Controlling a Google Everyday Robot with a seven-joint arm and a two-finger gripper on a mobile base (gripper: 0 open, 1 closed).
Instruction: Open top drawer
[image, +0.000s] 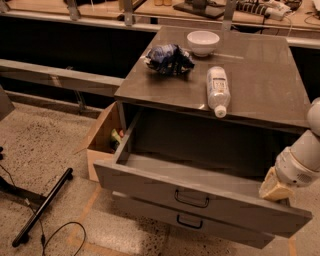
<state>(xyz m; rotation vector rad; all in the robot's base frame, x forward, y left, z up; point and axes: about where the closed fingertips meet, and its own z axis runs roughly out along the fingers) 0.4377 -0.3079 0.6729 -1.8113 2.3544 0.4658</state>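
Top drawer (150, 184) wide open, gripper (273, 189) at its right front edge, perhaps in contact.

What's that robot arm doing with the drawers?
The robot's gripper is at the right end of the top drawer, by its front edge. That drawer is pulled well out, so you see its grey inside. The lower drawer is well out too. A bottle, bowl and crumpled bag sit on the cabinet top.

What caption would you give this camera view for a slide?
Top drawer pulled far out of the grey cabinet, the robot's end effector at the front panel's right-hand end.
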